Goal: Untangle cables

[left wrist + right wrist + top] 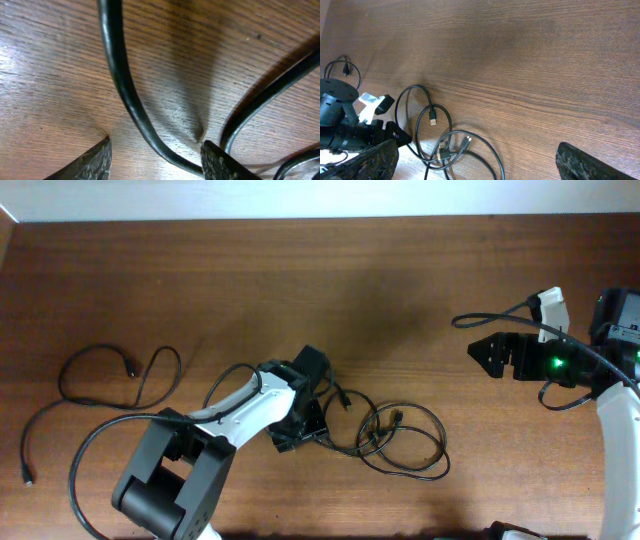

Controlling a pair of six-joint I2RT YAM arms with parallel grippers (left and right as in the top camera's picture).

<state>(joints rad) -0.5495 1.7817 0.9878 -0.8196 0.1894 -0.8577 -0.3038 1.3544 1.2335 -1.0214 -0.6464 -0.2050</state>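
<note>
Two tools apart, left tool (157, 162) astride tangled cables (114, 65), right tool (478, 352) empty.

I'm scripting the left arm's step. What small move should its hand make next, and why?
Probably close the left hand on the cable: its fingers stand apart, down near the table, one on each side of that strand.

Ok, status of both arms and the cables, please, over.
Left fingers open, straddling one strand of the tangle. Right fingers open, holding nothing. One cable lies apart, left. Nothing in the way.
</note>
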